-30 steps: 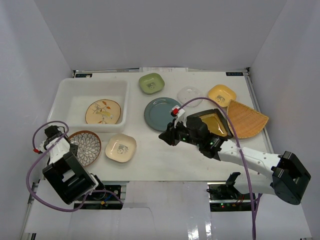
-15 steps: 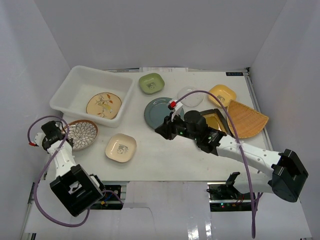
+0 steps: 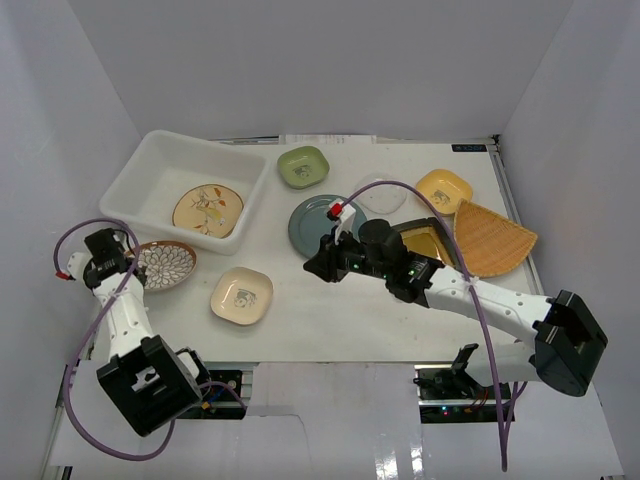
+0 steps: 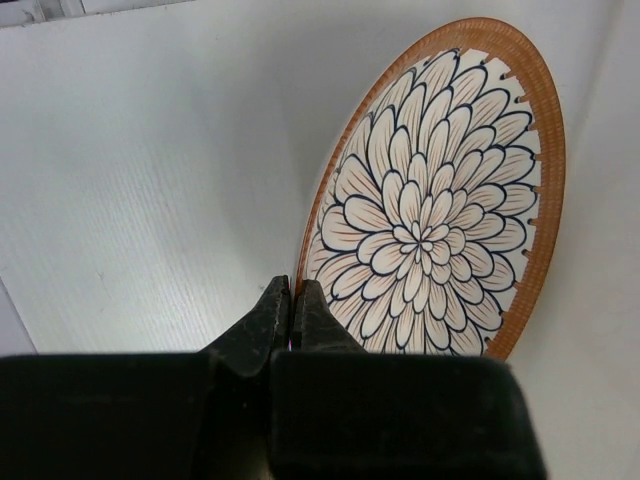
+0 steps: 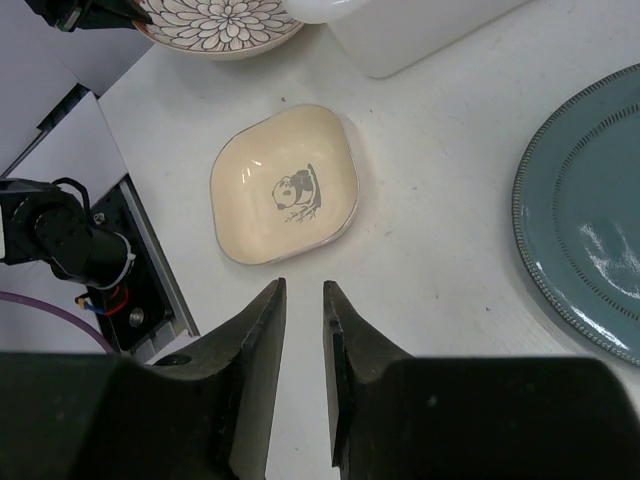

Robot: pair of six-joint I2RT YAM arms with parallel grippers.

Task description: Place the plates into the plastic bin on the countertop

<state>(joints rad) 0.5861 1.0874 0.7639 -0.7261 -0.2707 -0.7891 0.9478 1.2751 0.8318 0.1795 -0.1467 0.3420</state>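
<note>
The brown patterned plate [image 4: 430, 230], tilted just near-left of the plastic bin [image 3: 165, 190], is pinched at its rim by the clenched left gripper [image 4: 293, 290]. The right gripper [image 5: 303, 290], narrowly parted, is seen empty. A lift over the bin wall is called for next.

Black clamp [image 3: 461, 362] at near edge

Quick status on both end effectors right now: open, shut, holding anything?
Left end effector: closed on the rim of the brown patterned plate.
Right end effector: slightly open, holding nothing.
</note>
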